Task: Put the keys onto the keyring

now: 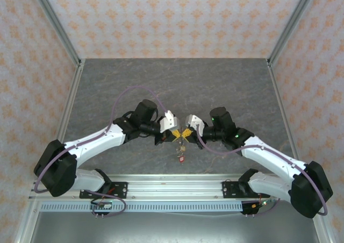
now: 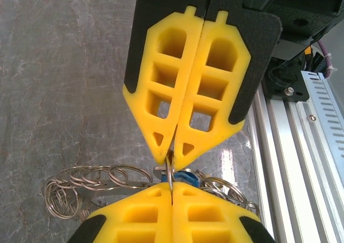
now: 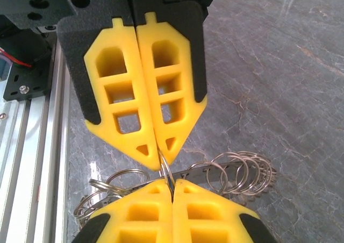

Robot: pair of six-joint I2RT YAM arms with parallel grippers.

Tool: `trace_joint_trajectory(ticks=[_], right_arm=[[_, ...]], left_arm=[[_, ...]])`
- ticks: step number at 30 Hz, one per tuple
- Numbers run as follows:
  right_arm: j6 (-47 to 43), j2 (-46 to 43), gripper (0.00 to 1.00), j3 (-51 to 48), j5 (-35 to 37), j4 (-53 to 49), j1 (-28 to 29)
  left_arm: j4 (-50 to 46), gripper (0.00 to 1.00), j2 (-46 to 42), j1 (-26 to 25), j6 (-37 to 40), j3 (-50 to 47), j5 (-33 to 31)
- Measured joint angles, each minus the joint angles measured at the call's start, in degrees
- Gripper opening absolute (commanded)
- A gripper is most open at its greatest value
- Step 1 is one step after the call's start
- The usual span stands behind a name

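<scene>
Worktop (image 1: 226,92) of grey marbled stone lay under the two arms, which bent inward from their bases and met near the middle, a little back from the aluminium rail (image 1: 172,181) at the near edge. The left hand (image 1: 175,135) and the right hand (image 1: 185,134) stood tip to tip, their yellow fingers almost touching. From the left wrist, the right hand (image 2: 171,156) had its two fingers pressed flat together with no gap, and a thin wire loop was nipped at the very tips. The left hand (image 2: 172,192) came up from the bottom of that view, closed just as tightly on the other end of the same loop. The right wrist showed the mirror of it: the left hand (image 3: 161,158) clamped on the loop from above and the right hand (image 3: 172,188) clamped from below. That loop belonged to the keyring (image 3: 236,173), a flat metal strip strung with many small wire rings that fanned out to both sides just behind the fingertips. A blue key head (image 2: 186,177) sat tucked among the rings, right beside the pinched loop. From above, a red key (image 1: 181,158) showed on the rail side of the hands, at the end of the small cluster of metal there. I could not tell whether the keyring rested on the stone or hung clear of it.
</scene>
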Motion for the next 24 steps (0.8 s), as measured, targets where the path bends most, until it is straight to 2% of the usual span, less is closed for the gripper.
trace_joint_trajectory(ticks=[3,13,24], right_arm=[[-0.5,0.0,0.00,1.8,0.7,-3.0,0.2],[-1.8,1.2,0.00,10.0,4.7,-13.3,2.3],[-1.9,2.2,0.00,11.2,7.3,-16.5,3.0]], left_arm=[[-0.6,0.13,0.0,-0.1,0.3,0.6,-0.7],[-1.6,0.15,0.0,-0.1,0.6,1.5,-1.5],[0.8,0.18,-0.7,-0.1,-1.6,1.2,-2.2]])
